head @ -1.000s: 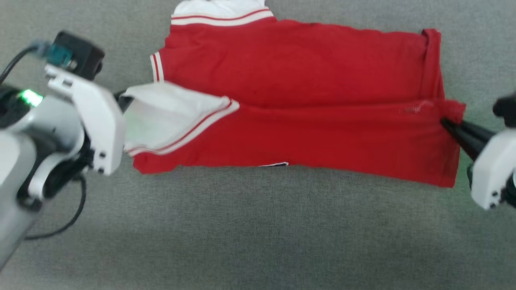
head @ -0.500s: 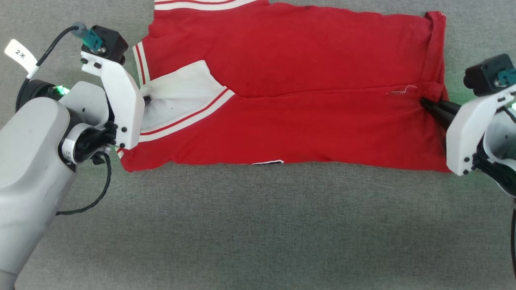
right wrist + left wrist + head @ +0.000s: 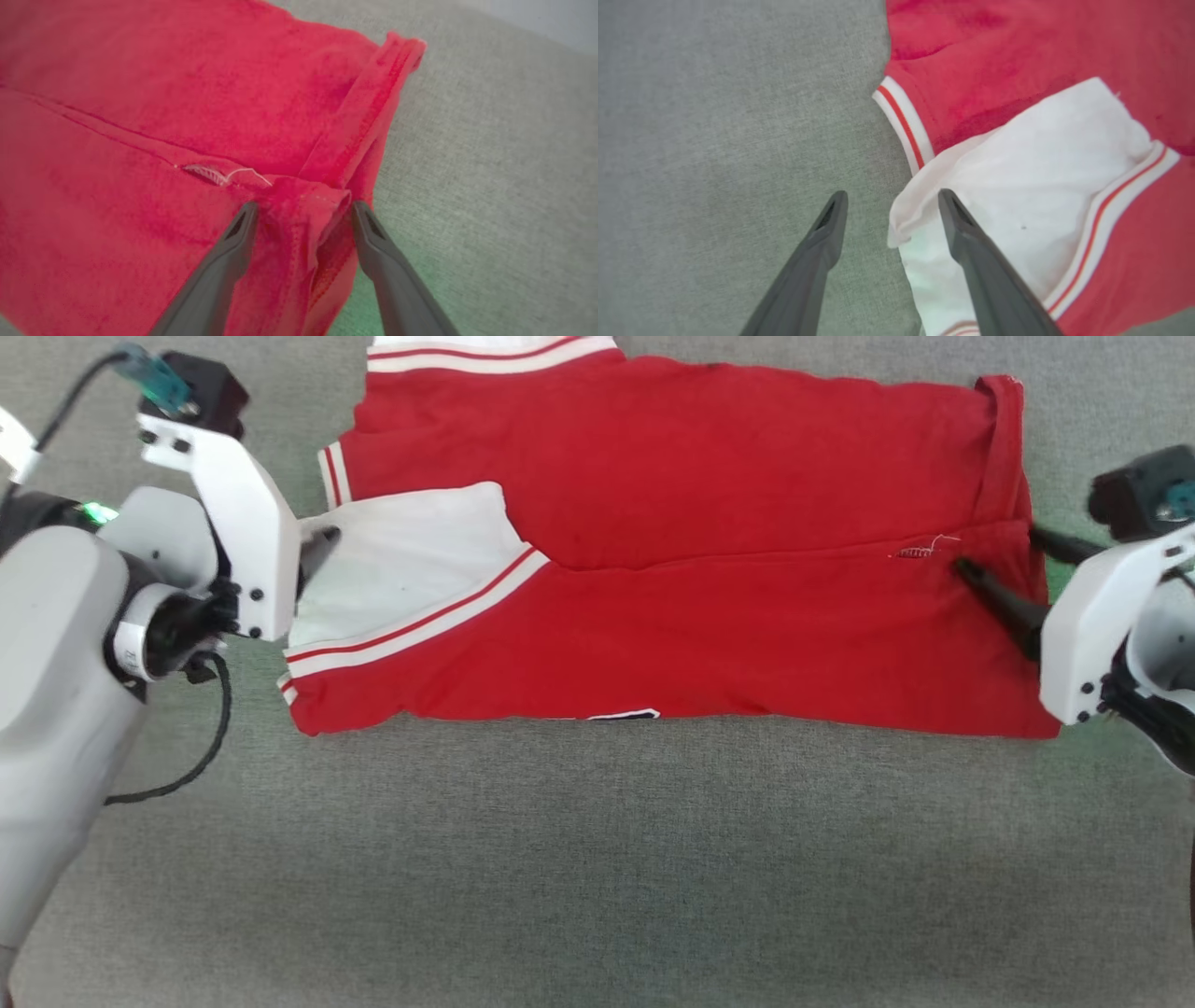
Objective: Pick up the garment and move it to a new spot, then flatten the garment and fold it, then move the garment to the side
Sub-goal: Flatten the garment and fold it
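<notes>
The garment [image 3: 700, 504], a red shirt with white sleeves and red-and-white striped trim, lies folded lengthwise on the grey surface, its white sleeve [image 3: 401, 560] laid over the left end. My left gripper [image 3: 322, 537] sits at that sleeve's edge, half hidden behind its white mount. In the left wrist view the left gripper [image 3: 892, 196] is open, with the sleeve's corner [image 3: 1017, 186] between and under the fingers. My right gripper [image 3: 994, 548] is at the garment's right hem. Seen from the right wrist, the right gripper [image 3: 304, 205] is open astride a bunched red fold [image 3: 303, 219].
The grey fabric surface [image 3: 597, 877] spreads wide below the garment. A black cable [image 3: 201, 756] loops down from my left wrist. A strip of black-and-white lettering [image 3: 624, 715] peeks out at the garment's lower edge.
Both grippers have opened and let go of the garment, which now rests on the surface. The head camera has shifted a little between frames.
</notes>
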Robot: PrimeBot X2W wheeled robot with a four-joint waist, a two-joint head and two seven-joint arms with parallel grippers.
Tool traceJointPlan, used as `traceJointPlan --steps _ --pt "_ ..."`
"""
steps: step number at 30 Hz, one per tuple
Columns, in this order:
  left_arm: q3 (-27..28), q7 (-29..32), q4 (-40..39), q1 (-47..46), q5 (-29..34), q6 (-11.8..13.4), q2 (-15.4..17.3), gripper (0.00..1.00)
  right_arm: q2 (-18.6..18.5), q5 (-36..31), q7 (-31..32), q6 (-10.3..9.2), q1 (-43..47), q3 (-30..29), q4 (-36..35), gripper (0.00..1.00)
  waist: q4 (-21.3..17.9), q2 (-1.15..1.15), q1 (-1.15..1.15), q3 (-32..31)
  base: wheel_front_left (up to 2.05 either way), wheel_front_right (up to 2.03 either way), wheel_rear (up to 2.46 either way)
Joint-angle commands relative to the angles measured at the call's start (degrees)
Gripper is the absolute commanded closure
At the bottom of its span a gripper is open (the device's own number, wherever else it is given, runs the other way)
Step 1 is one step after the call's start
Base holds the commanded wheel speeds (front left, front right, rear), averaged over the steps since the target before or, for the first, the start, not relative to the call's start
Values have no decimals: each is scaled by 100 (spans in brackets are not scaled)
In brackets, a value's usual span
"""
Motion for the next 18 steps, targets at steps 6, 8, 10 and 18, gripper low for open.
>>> traceJointPlan --steps 6,8,10,18 --pt "101 266 -1030 474 -106 485 403 0 18 -324 -798 -2 409 -648 -458 0 63 0 0 -146 0 0 0" --pt "127 375 -1437 700 -202 689 511 0 96 -514 -1057 -2 569 -902 -606 0 69 0 0 -170 0 0 0" --pt "135 483 -1856 917 -241 882 635 0 232 -716 -1312 -2 731 -1194 -763 0 55 0 0 -192 0 0 0" --pt "147 784 -2902 1641 -415 1548 986 0 862 -1345 -1693 -2 1358 -2134 -1364 0 -83 0 0 -216 0 0 0"
